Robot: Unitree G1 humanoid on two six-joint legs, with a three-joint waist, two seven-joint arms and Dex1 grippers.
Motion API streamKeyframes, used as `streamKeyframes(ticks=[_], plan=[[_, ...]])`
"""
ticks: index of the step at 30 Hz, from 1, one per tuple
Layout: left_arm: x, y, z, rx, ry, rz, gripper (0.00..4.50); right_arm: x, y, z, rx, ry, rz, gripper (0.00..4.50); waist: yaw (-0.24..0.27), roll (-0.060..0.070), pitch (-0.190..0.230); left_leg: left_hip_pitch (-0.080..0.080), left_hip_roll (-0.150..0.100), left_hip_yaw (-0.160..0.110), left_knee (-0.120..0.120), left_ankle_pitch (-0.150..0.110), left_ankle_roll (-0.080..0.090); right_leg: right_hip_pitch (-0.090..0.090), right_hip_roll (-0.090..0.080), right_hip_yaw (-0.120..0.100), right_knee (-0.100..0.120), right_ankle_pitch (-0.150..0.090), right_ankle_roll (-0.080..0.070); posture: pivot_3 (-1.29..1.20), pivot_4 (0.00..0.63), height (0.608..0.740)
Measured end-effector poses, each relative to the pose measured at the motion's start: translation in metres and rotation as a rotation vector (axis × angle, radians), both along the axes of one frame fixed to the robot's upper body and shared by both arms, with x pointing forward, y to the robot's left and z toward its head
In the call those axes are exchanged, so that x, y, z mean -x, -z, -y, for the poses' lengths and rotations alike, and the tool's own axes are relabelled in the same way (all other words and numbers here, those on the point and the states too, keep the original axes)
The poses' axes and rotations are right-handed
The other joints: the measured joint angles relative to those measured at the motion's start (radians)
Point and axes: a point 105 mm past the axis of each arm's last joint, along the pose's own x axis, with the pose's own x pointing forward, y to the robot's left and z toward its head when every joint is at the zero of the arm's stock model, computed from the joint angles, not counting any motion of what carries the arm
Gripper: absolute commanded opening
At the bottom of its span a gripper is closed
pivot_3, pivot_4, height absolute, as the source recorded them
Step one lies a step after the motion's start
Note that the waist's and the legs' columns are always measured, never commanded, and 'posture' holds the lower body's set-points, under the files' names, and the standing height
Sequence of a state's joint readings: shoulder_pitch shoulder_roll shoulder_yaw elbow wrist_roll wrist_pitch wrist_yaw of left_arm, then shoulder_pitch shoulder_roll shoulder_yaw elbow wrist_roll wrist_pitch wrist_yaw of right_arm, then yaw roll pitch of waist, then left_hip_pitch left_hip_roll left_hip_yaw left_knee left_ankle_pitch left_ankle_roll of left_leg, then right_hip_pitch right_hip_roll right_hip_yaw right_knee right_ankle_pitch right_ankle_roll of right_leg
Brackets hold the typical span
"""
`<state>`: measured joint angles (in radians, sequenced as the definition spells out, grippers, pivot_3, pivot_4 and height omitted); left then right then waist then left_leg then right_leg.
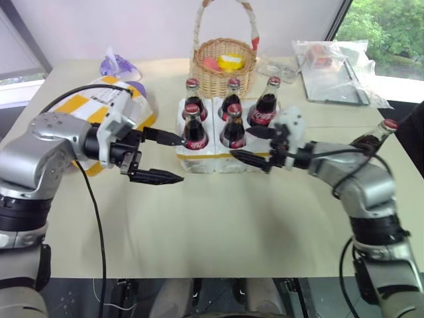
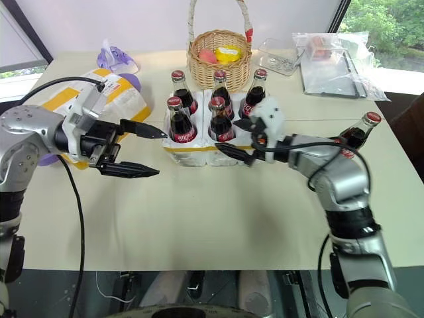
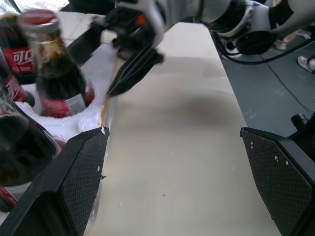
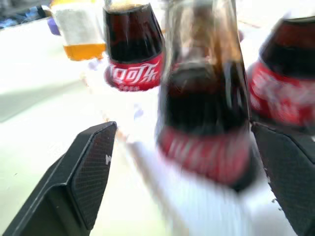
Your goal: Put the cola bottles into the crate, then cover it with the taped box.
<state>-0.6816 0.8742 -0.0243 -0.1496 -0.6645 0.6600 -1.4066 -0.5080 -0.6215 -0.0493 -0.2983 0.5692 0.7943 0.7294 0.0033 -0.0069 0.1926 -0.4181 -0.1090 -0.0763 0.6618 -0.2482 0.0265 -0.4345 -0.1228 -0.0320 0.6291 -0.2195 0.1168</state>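
Just ahead of the right tool (image 2: 236,137), whose fingers stand apart around nothing, sits the crate (image 2: 199,154) with five cola bottles (image 2: 179,120) upright in its wells; its front right well, nearest that tool, looks empty. A sixth bottle (image 2: 356,134) stands on the tabletop (image 2: 212,218) behind and outboard of the right arm, close to the elbow. The left tool (image 2: 147,150) hovers spread wide and empty at the crate's other end, its upper finger almost at the nearest bottle. The taped box (image 2: 116,93) lies behind the left tool. The main risk I judge is the right arm swinging back for the last bottle and knocking it over with elbow or wrist. Either tool could also clip a seated bottle's neck when withdrawing, tipping it or dragging the light foam crate.
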Motion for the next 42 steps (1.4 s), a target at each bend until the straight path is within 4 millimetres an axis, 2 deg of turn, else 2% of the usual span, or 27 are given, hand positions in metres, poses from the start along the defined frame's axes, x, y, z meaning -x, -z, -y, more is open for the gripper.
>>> streamKeyframes(ticks=[2, 4, 5, 7, 11, 15, 20, 24, 28, 34, 42], plan=[[-0.002, -0.001, 0.004, 0.007, 0.022, 0.007, 4.5, 0.014, -0.01, 0.03, -0.015, 0.086, -0.003, 4.46, 0.009, 0.0, 0.0, 0.0, 0.0, 0.0, 0.0, 0.0, 0.0, 0.0, 0.0, 0.0, 0.0, 0.0, 0.0, 0.0, 0.15, 0.74], [-0.006, 0.0, 0.002, 0.004, 0.021, 0.0, 4.5, 0.034, -0.014, 0.066, -0.007, 0.195, -0.043, 4.46, 0.019, 0.0, 0.0, 0.0, 0.0, -0.001, 0.0, 0.0, 0.0, 0.001, 0.0, 0.0, -0.001, 0.0, 0.0, 0.0, 0.15, 0.74], [-0.008, 0.002, 0.0, 0.004, 0.013, -0.003, 4.5, 0.043, -0.014, 0.078, -0.004, 0.231, -0.062, 4.46, 0.018, 0.0, 0.0, 0.0, 0.0, -0.001, 0.0, 0.0, 0.0, 0.002, 0.0, 0.0, -0.001, 0.0, 0.0, 0.0, 0.15, 0.74], [-0.01, 0.002, 0.004, 0.007, 0.029, -0.005, 4.5, 0.058, -0.013, 0.087, -0.01, 0.262, -0.088, 4.46, 0.012, 0.0, 0.0, 0.001, 0.001, -0.001, 0.001, 0.0, 0.0, 0.003, 0.0, 0.0, -0.001, 0.0, 0.0, 0.0, 0.15, 0.74], [-0.016, 0.002, 0.008, 0.016, 0.049, -0.001, 4.5, 0.09, 0.007, 0.11, -0.002, 0.371, -0.192, 4.46, 0.01, 0.0, 0.0, 0.002, 0.001, -0.001, 0.001, 0.0, 0.0, 0.004, -0.001, 0.0, -0.002, 0.0, 0.0, 0.0, 0.15, 0.74], [-0.017, 0.006, 0.012, 0.021, 0.07, -0.01, 4.5, 0.103, 0.014, 0.132, 0.009, 0.503, -0.198, 4.46, 0.009, 0.0, 0.0, 0.003, 0.002, -0.001, 0.001, 0.0, 0.0, 0.005, -0.001, 0.0, -0.002, 0.0, 0.0, 0.0, 0.15, 0.74], [-0.018, 0.008, 0.012, 0.02, 0.073, -0.01, 4.5, 0.097, 0.025, 0.163, -0.052, 0.692, -0.179, 4.46, 0.01, 0.0, 0.0, 0.004, 0.001, -0.001, 0.001, 0.0, 0.0, 0.006, -0.001, 0.0, -0.003, 0.0, 0.0, 0.0, 0.15, 0.74], [-0.018, 0.008, 0.016, 0.031, 0.084, -0.009, 4.5, 0.082, 0.025, 0.169, -0.087, 0.744, -0.126, 4.46, 0.008, 0.0, 0.0, 0.004, 0.002, -0.001, 0.001, 0.0, 0.0, 0.006, 0.0, 0.0, -0.003, 0.0, 0.0, 0.0, 0.15, 0.74], [-0.018, 0.007, 0.017, 0.032, 0.078, -0.001, 4.5, 0.062, 0.025, 0.183, -0.155, 0.827, -0.095, 4.46, 0.01, 0.0, 0.0, 0.004, 0.001, -0.001, 0.001, 0.0, 0.0, 0.006, 0.001, 0.0, -0.003, 0.0, 0.0, 0.0, 0.15, 0.74], [-0.017, 0.005, 0.017, 0.02, 0.063, 0.013, 4.5, 0.044, 0.03, 0.182, -0.183, 0.82, -0.091, 4.46, 0.009, 0.0, 0.0, 0.004, 0.001, -0.001, 0.001, 0.0, 0.0, 0.006, 0.001, 0.0, -0.002, 0.0, 0.0, 0.0, 0.15, 0.74], [-0.013, 0.003, 0.013, 0.015, 0.039, 0.015, 4.5, 0.027, 0.043, 0.192, -0.182, 0.859, -0.105, 4.46, 0.009, 0.0, 0.0, 0.004, 0.001, -0.001, 0.001, 0.0, 0.0, 0.006, 0.001, 0.0, -0.002, 0.0, 0.0, 0.0, 0.15, 0.74]])
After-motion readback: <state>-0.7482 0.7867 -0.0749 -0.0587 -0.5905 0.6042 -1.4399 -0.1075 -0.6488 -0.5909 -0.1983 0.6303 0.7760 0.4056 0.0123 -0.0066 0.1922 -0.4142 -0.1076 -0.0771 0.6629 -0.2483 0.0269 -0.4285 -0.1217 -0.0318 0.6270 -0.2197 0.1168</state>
